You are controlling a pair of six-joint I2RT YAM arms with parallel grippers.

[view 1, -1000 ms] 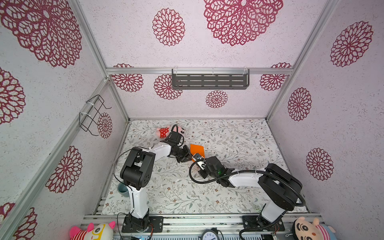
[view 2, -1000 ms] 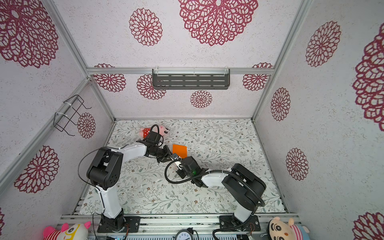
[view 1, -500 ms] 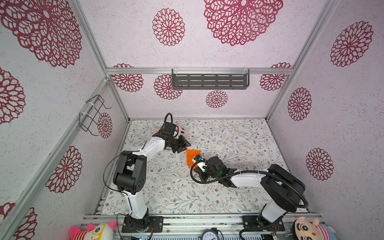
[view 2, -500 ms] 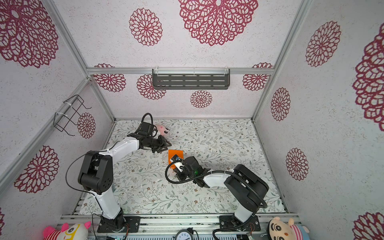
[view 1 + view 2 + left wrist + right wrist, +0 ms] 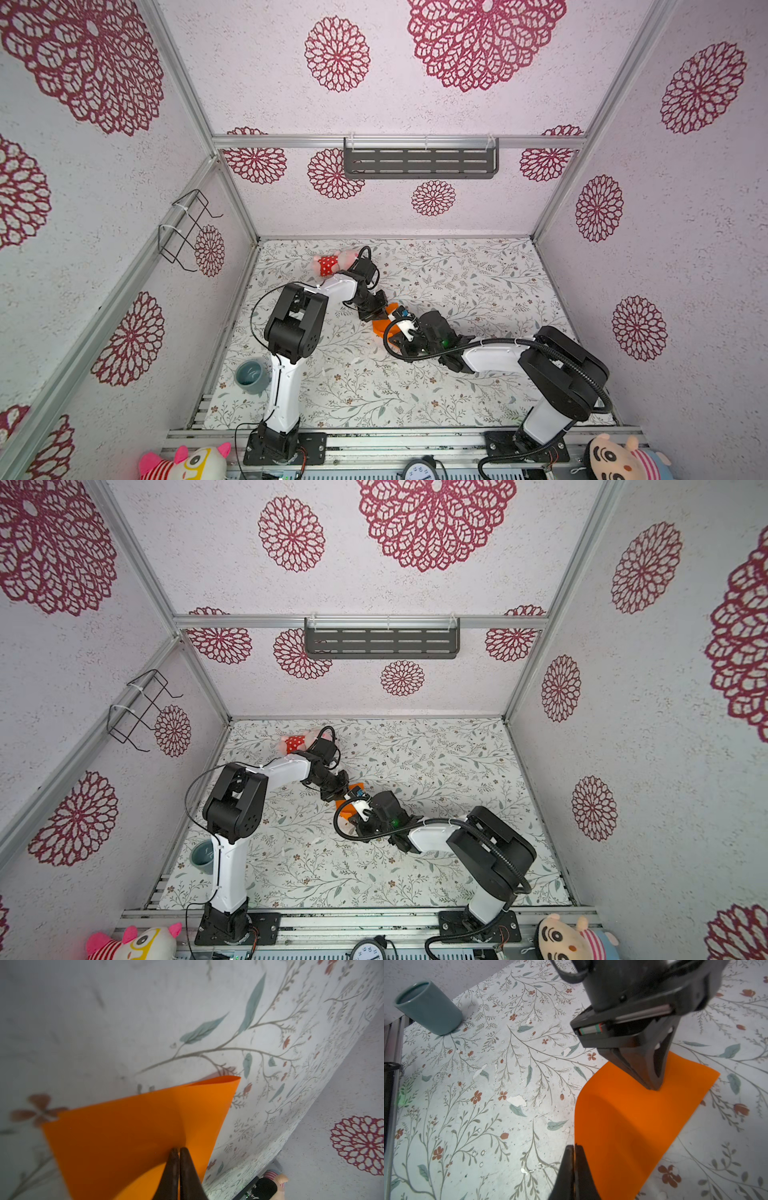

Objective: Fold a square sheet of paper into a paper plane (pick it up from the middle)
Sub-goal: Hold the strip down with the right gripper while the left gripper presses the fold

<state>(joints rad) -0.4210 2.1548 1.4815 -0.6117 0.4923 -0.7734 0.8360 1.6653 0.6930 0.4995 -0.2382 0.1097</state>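
Grippers both pinch the square sheet of paper [image 5: 633, 1126], which arches over the floral table [image 5: 508, 1105] near its middle. The left gripper [image 5: 178, 1150] is closed on it, a crease running from its tips. The right gripper [image 5: 574, 1147] is closed on 1 edge. A teal cup [image 5: 429, 1007] stands well apart, and a pink plush toy [image 5: 332, 264] lies behind the left arm.

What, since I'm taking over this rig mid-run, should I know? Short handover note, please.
Grippers: the left gripper is shut, pinching the orange paper near one edge. The right gripper is shut at the opposite edge; whether it grips is unclear.
Paper: mid-table between both grippers, bowed in a loose arch.
Done: paper gripped and bent; no pressed crease visible.
Left: every fold of the plane.
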